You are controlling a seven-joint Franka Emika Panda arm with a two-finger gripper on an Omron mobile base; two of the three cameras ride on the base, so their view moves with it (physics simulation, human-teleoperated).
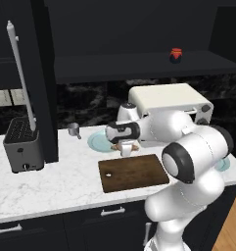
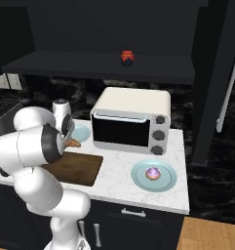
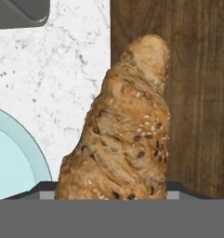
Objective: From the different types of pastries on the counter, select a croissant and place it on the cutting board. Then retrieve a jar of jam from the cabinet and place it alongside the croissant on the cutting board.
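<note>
Golden-brown and seeded, the croissant (image 3: 125, 125) is pinched in the pincer (image 1: 126, 148), whose two tips press against its lower sides in the hand view. From the left base view the pincer hangs just above the far edge of the cutting board (image 1: 134, 172), with the pastry's brown ends poking out on either side of the white fingers. In the hand view the croissant lies over the line where the dark wood of the board meets the white marble of the table (image 1: 60, 181).

Just beyond the pincer, on the table, sits a round light blue plate (image 1: 98, 141), its rim curving in at the lower left of the hand view. A small grey metal cup (image 1: 74, 129) stands near that plate, further to the left. Behind the arm is the cream toaster oven (image 2: 128, 119). To its right, a second blue plate (image 2: 154, 176) carries the round pastry with pink-purple frosting (image 2: 152, 172). A grey toaster (image 1: 23, 145) stands at the table's left end.

Up above, the dark jar of jam (image 2: 127, 57) with its red lid stands on the dark shelf of the black cabinet (image 2: 99, 66), well apart from the board.
</note>
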